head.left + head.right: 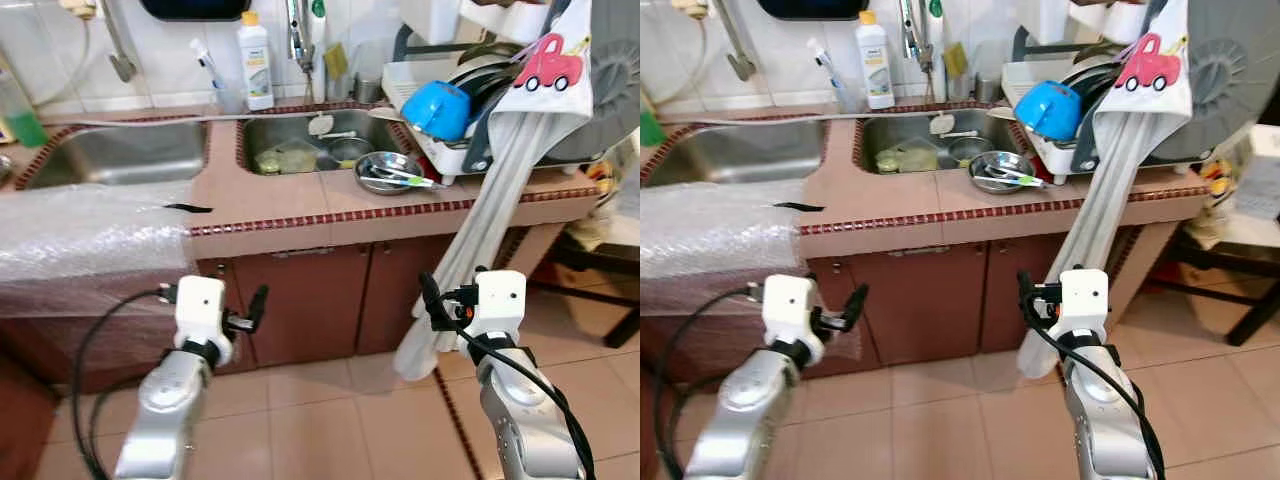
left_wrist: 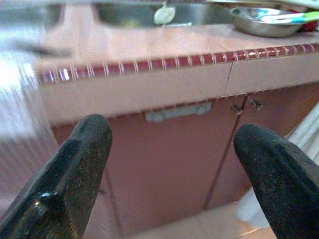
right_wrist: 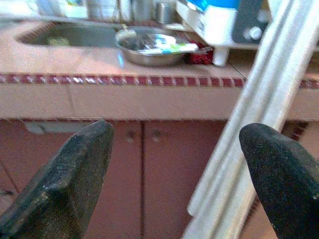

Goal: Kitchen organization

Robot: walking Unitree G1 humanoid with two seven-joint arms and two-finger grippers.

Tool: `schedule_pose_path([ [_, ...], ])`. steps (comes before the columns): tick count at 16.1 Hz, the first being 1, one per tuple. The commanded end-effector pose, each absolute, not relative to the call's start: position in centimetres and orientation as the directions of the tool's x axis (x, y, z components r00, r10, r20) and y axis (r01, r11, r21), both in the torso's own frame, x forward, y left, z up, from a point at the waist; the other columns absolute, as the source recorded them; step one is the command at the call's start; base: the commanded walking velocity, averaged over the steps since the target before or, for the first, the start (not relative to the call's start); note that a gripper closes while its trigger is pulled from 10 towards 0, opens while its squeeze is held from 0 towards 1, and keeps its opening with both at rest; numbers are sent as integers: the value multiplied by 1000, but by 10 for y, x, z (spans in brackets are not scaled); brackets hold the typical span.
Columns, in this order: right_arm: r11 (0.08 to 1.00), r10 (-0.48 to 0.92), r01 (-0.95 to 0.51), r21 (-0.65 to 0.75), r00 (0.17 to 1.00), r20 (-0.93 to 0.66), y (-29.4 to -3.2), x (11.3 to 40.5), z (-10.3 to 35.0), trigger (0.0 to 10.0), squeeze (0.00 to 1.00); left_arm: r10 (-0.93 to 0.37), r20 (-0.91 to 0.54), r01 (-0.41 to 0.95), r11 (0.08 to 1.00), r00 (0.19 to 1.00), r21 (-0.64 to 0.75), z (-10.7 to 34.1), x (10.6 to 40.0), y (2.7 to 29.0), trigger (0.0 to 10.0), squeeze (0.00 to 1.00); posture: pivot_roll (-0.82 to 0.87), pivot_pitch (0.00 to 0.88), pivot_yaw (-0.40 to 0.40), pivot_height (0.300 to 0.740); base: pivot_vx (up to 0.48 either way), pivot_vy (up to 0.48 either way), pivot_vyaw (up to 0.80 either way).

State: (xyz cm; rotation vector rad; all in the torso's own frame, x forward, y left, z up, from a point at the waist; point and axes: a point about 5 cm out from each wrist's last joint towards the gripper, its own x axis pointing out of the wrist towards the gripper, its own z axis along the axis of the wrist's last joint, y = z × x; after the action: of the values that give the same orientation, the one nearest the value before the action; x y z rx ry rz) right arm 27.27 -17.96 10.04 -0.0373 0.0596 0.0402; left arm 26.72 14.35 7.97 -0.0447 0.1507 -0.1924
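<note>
1. Kitchen counter, tiled in pink with a dark red edge, runs across the far side of the scene above brown cabinet doors; by the look of it nothing on it has been sorted yet.
2. A steel bowl holding utensils sits on the counter just right of the right-hand sink, which itself has dishes and a ladle lying in it. These look like the likeliest things left to put away.
3. A dish rack at the far right is crowded, with a blue cup tipped on it and a long pale cloth hanging from it down past the cabinet front.
4. The left-hand sink looks bare, and bubble wrap lies over the counter's left end.
5. The left gripper hovers low in front of the cabinets, well short of the counter, fingers spread wide and holding nothing.
6. The right gripper hangs likewise, just beside the hanging cloth, spread wide and empty.
7. Judging from this, the task is at its start: both arms are unloaded and every item is still to be handled.
</note>
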Motion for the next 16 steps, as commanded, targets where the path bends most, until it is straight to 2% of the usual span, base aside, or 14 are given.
schedule_pose_path([
  [1, 1000, 26, -27, -13, 997, -70, -183, 275, 98, 10000, 0, -206, -180, 192, 977, 962, -92, 70, 267, 135, 10000, 0, 64, 0, -1, 740, 0, 0, 0],
  [2, 999, 39, -40, -15, 998, -56, -175, 279, 100, 10000, 0, -272, -210, 248, 960, 939, -133, 63, 266, 118, 10000, 0, 19, 0, 8, 740, 0, 0, 0],
  [3, 998, 51, -53, -46, 998, -33, -170, 282, 104, 10000, 0, -352, -198, 337, 936, 915, -105, 65, 268, 102, 10000, 0, 17, 0, 13, 740, 0, 0, 0],
  [4, 998, 36, -36, -48, 999, -12, -174, 282, 108, 10000, 0, -359, -154, 351, 933, 920, -82, 75, 274, 99, 10000, 0, 21, 0, 20, 740, 0, 0, 0],
  [7, 999, -4, 4, -39, 1000, 1, -183, 284, 110, 10000, 0, -269, -68, 264, 962, 961, -64, 97, 291, 121, 10000, 0, 21, 0, 32, 740, 0, 0, 0],
  [8, 999, -8, 8, -34, 1000, 8, -185, 289, 113, 10000, 0, -211, -77, 207, 977, 974, -52, 96, 295, 132, 10000, 0, 24, 0, 42, 740, 0, 0, 0],
  [10, 999, 6, -4, -49, 1000, 30, -184, 292, 119, 10000, 0, -181, -74, 178, 982, 981, -56, 98, 297, 140, 10000, 0, 24, 0, 57, 740, 0, 0, 0],
  [13, 998, -53, 53, 18, 998, -22, -191, 293, 101, 10000, 0, -168, -92, 163, 985, 981, -59, 92, 298, 137, 10000, 0, 56, 0, 65, 740, 0, 0, 0],
  [16, 999, -36, 36, 23, 999, 20, -175, 303, 109, 10000, 0, -214, -81, 211, 977, 974, -38, 95, 303, 130, 10000, 0, 65, 0, 97, 740, 0, 0, 0],
])
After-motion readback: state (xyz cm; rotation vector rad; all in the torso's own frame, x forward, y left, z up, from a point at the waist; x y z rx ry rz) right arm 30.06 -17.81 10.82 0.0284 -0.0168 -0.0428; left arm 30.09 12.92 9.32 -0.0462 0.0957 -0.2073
